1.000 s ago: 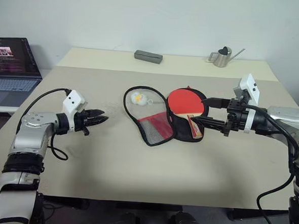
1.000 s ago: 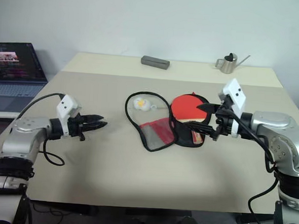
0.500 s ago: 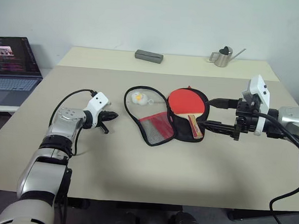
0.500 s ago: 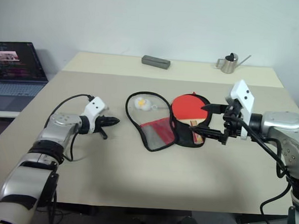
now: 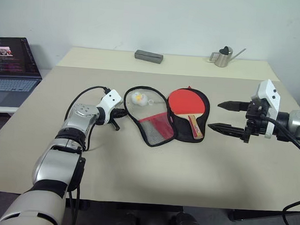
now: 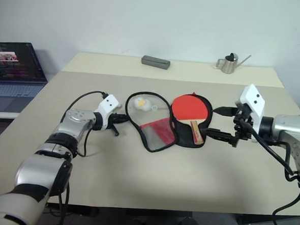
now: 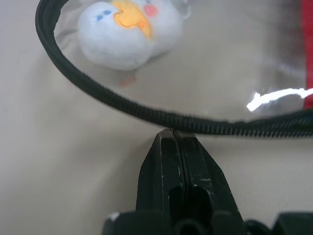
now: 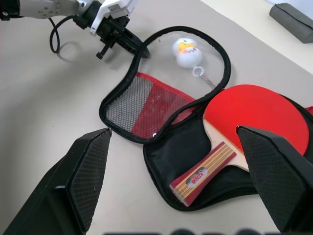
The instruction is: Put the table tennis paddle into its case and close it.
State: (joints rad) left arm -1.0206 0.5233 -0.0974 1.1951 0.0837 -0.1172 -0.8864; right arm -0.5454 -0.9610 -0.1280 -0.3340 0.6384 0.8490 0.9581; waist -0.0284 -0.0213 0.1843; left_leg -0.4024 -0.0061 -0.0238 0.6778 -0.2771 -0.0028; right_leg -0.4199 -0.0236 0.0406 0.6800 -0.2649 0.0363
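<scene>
The table tennis paddle (image 5: 187, 101) lies red face up on the black right half of the open case (image 5: 182, 133), its striped handle (image 8: 203, 174) pointing toward the table's front. The case's mesh-lined flap (image 5: 153, 124) is folded out to the left, and a white-yellow charm (image 5: 137, 97) rests inside its rim loop. My left gripper (image 5: 121, 112) is shut, its tips (image 7: 172, 133) right at the flap's black zip rim (image 7: 122, 103), with nothing seen between them. My right gripper (image 5: 222, 117) hangs open to the right of the case, apart from the paddle.
A laptop (image 5: 10, 63) sits on a side desk at the far left. A grey box (image 5: 148, 56) and a small metal watering can (image 5: 223, 57) stand at the table's back edge. Bare tabletop (image 5: 151, 168) stretches in front of the case.
My left gripper has closed fully and travelled right, up to the case's left rim. My right gripper has drawn back to the right, away from the paddle handle, still open.
</scene>
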